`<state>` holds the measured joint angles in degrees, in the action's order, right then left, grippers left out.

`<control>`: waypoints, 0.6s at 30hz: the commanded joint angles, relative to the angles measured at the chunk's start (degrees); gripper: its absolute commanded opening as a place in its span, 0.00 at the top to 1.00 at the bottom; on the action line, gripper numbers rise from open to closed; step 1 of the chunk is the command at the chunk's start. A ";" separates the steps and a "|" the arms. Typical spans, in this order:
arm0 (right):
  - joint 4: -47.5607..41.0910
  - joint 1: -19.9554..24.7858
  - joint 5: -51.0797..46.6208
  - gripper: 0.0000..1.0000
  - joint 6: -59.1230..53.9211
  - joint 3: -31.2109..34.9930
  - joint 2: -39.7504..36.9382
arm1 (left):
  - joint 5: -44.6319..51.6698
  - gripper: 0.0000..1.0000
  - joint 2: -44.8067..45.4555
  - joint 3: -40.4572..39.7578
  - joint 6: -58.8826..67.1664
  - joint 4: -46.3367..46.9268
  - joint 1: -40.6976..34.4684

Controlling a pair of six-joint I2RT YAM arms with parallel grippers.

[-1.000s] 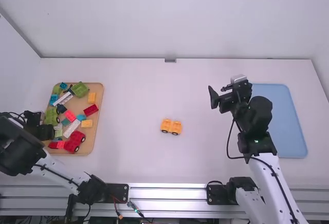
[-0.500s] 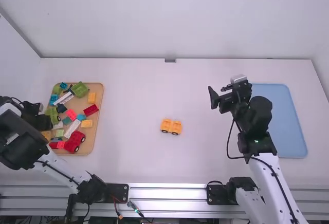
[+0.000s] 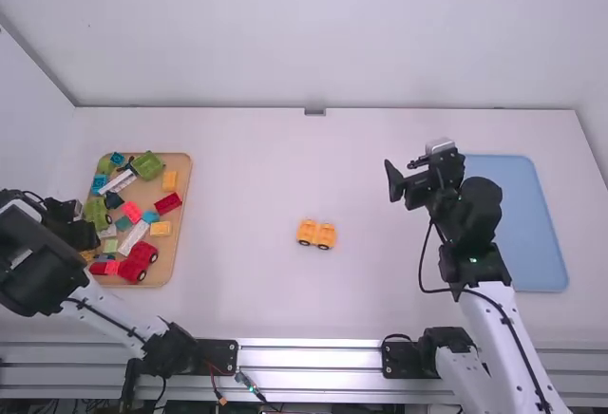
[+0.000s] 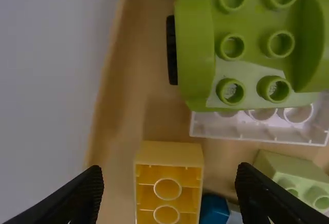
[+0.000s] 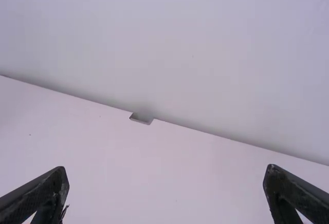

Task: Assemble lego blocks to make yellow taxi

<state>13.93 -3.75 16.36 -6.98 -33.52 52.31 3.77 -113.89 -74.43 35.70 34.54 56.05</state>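
Smooth white table (image 3: 242, 291) bears a wood-toned tray (image 3: 169, 260). Left gripper (image 3: 87, 235) spreads over a hollow yellow brick (image 4: 169, 153); right gripper (image 3: 401, 169) gapes, released.

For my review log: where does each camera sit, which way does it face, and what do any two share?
High view: above and behind the arms, looking forward and down onto the table; both arms show.
Left wrist view: on the left wrist, looking down into the tray at a yellow block; its own fingers show.
Right wrist view: on the right wrist, looking across the table toward the wall; its own fingers show.
Shared: high and left wrist views both show the green wheeled piece.
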 commanded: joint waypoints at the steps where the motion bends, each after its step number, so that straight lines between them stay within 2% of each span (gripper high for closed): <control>1: 0.44 -0.04 0.35 0.01 0.09 -2.10 0.61 | 0.24 0.31 0.42 2.16 -0.37 -0.90 0.20; 5: 0.72 -0.04 0.33 0.01 0.07 -2.10 0.96 | 0.24 0.35 0.42 4.33 -0.39 -3.85 0.20; 9: 0.72 -0.04 0.35 0.01 0.07 -2.10 0.83 | 0.04 0.51 0.42 5.40 -0.42 -5.07 0.20; 14: 0.72 -0.04 0.35 0.01 0.07 -2.10 0.83 | -0.22 0.60 0.42 5.29 -1.03 -5.01 0.20; 15: 0.72 -0.04 0.33 0.01 0.11 -2.10 0.83 | -0.26 0.60 0.42 5.29 -1.18 -5.01 0.22; 18: 0.72 -0.04 0.33 0.01 0.09 -2.10 0.83 | -1.90 0.53 0.42 5.33 -1.92 -4.66 0.20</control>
<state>14.41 -3.75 16.36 -6.98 -33.52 53.04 3.22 -113.82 -70.32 34.46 29.30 56.05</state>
